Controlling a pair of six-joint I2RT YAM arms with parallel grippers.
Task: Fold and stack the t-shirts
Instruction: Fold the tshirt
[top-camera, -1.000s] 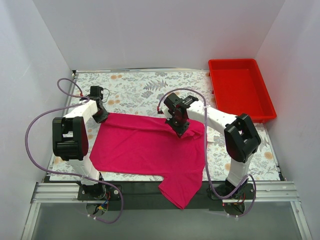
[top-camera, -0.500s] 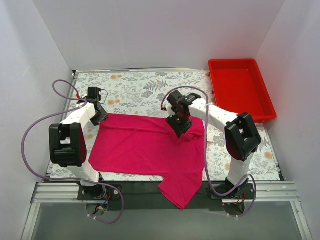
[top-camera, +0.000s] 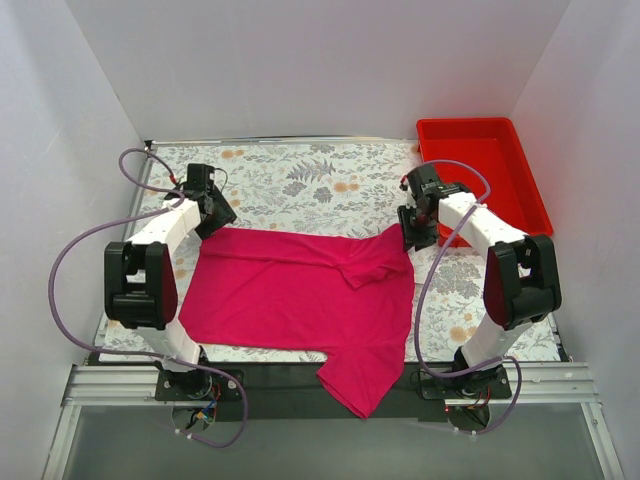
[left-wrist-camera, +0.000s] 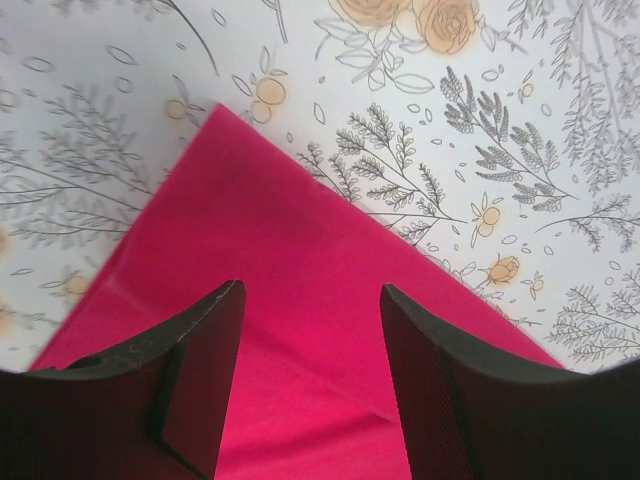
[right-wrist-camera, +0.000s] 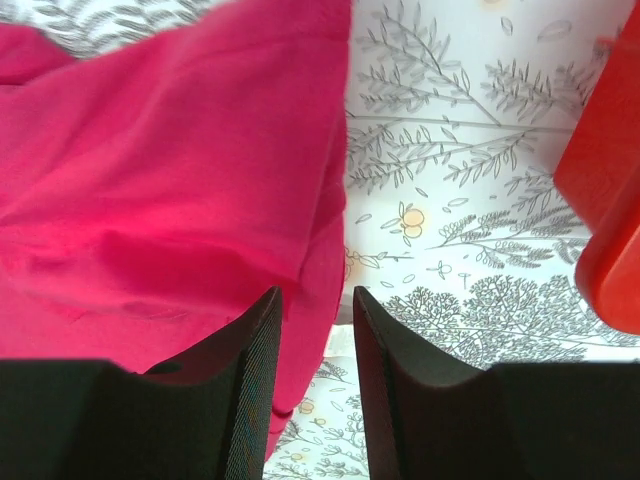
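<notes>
Viewing top: t-shirt (top-camera: 290, 295) flat, long axis L–R btwn arms; left gripper (top-camera: 218, 218) at its far-left corner, right gripper (top-camera: 412, 235) at far-right edge. L wrist: jaws apart, empty, corner just ahead. R wrist: jaws slightly apart, empty, edge beneath.

Red bin (top-camera: 480, 180) at far-R of floral tabletop (top-camera: 300, 180).
</notes>
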